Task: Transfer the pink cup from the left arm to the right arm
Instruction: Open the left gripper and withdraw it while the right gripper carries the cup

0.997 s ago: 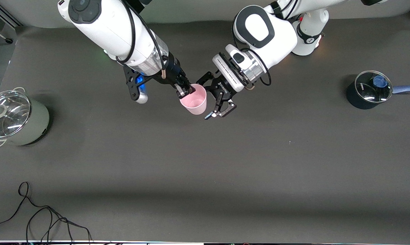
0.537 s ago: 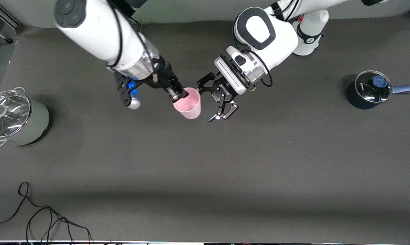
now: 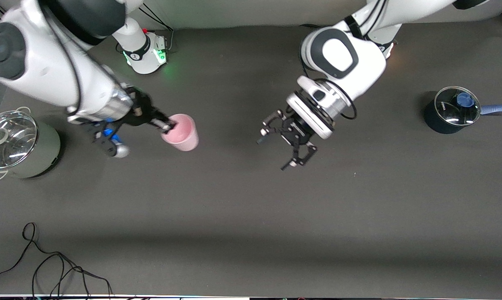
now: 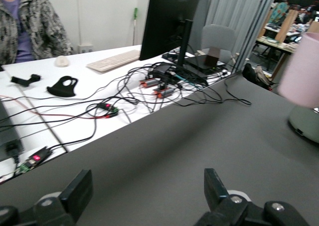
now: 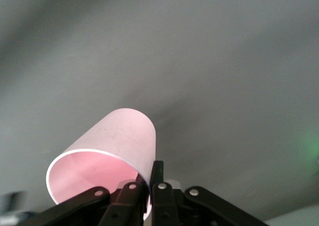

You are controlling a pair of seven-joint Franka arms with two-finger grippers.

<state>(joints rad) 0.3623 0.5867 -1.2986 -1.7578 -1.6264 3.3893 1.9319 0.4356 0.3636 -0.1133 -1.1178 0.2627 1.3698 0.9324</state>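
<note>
While pinched by its rim, small pale pink plastic tumbler [image 3: 181, 136] hangs over the dark tabletop [image 3: 251, 216], clamped in the right hand [image 3: 166, 124], one finger [image 5: 158, 180] inside, likely steadying it. At about three o'clock from the cup, left hand [image 3: 285, 146] empty, spread wide, apparently finished letting go.
</note>
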